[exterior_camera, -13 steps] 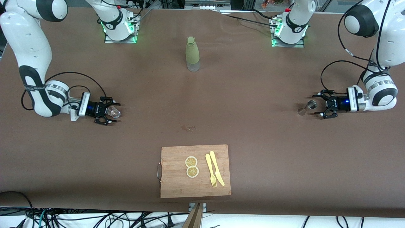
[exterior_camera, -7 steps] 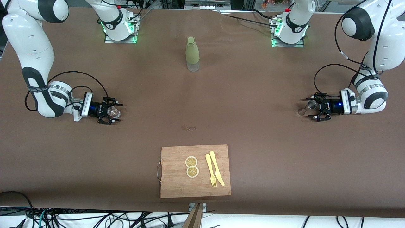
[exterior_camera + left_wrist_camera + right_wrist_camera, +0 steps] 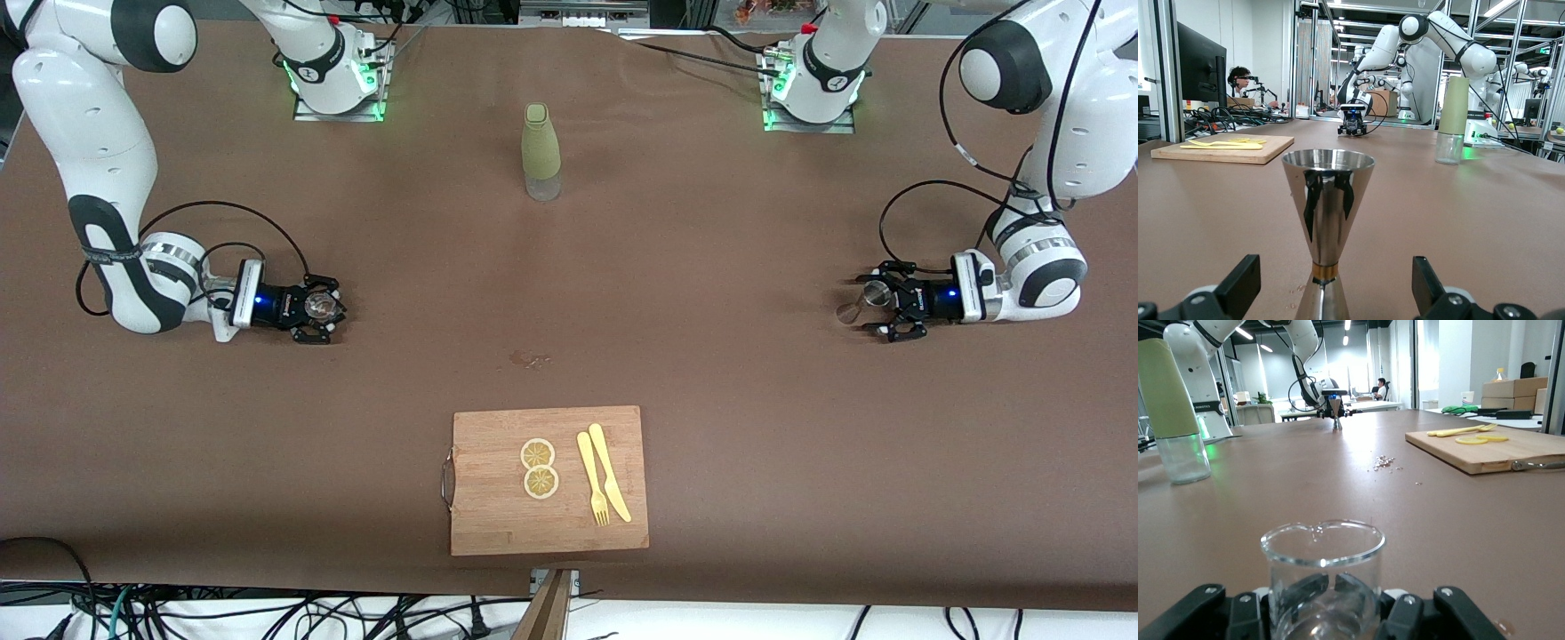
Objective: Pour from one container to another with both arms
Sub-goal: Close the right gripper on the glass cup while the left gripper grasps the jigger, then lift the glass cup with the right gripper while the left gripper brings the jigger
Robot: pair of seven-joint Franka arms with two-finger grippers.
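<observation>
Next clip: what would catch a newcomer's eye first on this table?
The two white arms mirror each other at the table's ends: the right claw is shut on a clear glass beaker, while the left claw stands open around a steel jigger. Between them, near the bases, stands a pale green bottle; nearest the front camera lies a wooden cutting board with two lemon slices and a yellow fork and knife.
</observation>
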